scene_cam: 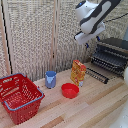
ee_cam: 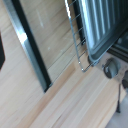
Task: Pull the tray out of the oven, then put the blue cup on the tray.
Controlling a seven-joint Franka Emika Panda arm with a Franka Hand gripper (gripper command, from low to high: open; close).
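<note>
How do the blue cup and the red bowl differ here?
The blue cup is taller and narrow; the red bowl is low and wide. The cup stands nearer the red basket, the bowl just in front of the orange carton. Both sit upright on the wooden table.

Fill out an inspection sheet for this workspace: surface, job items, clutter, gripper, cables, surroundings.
Surface: light wooden table, bare between the items.
Oven: black oven at the exterior view's right, door folded down.
Tray: barred tray sticks out of the oven's mouth; nothing on it.
Blue cup: blue cup upright on the table, apart from the tray.
Clutter: red mesh basket, red bowl, orange carton standing behind the bowl.
Gripper: gripper raised near the oven; open.
Cables: a dark cable runs from the arm.
Surroundings: woven folding screen behind the table.
</note>
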